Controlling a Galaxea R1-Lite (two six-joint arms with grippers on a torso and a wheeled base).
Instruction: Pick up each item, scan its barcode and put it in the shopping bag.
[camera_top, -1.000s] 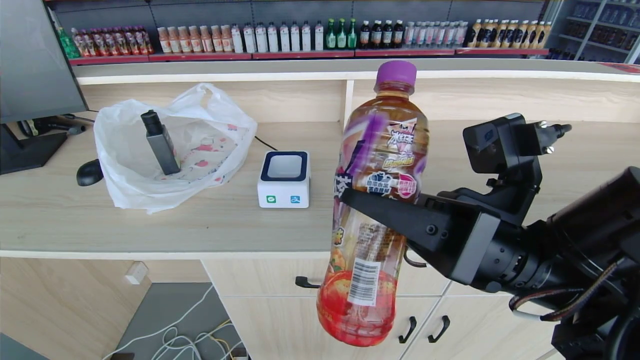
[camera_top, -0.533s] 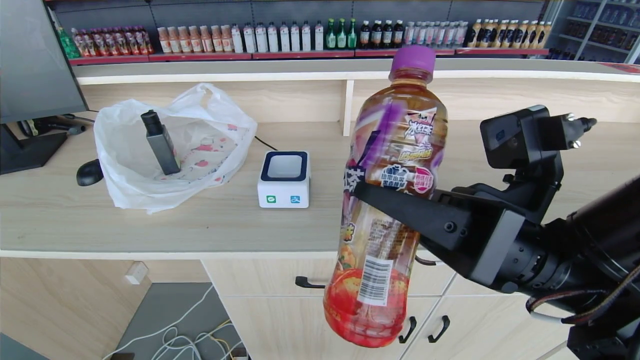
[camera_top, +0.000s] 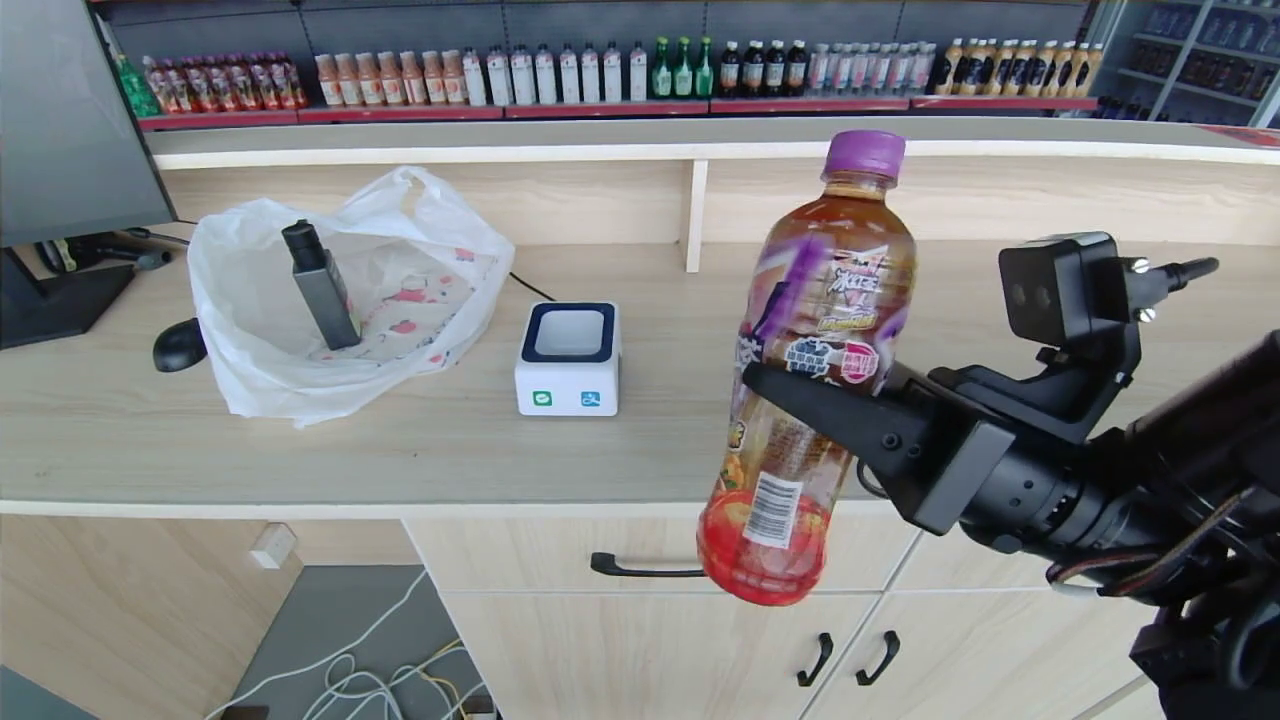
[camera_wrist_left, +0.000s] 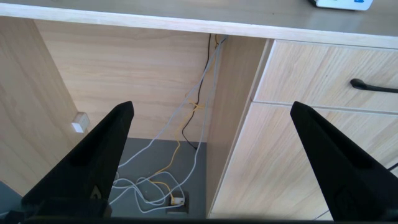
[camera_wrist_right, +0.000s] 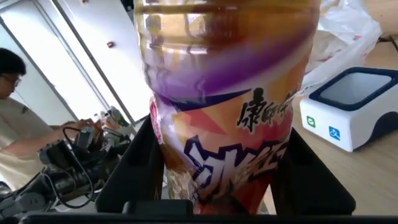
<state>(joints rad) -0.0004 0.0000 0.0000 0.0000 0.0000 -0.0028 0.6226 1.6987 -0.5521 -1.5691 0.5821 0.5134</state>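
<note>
Plastic bottle (camera_top: 815, 330): held in the air before the edge of the counter (camera_top: 300, 450); its long axis is near upright, with the purple cap tipped toward one o'clock and the red base toward seven.
Right gripper (camera_top: 800, 400): clamped on the bottle's waist from four o'clock, with one black finger seen across the label (the other is hidden behind it).
Scanner (camera_top: 567, 358): a white box with a dark window, set on the counter at nine o'clock of the bottle, well apart; the right arm is judged the nearer.
Barcode (camera_top: 772, 508): printed low on the bottle and turned toward the head camera, so a turn toward the window is judged necessary.
Shopping bag (camera_top: 250, 385): white and open, at ten o'clock beyond the scanner; a dark grey container (camera_top: 320, 285) stands inside.
Left gripper (camera_wrist_left: 211, 155): spread wide and empty, held before the cabinet under the counter.
Bottle's look: amber drink, purple-and-orange label.
</note>
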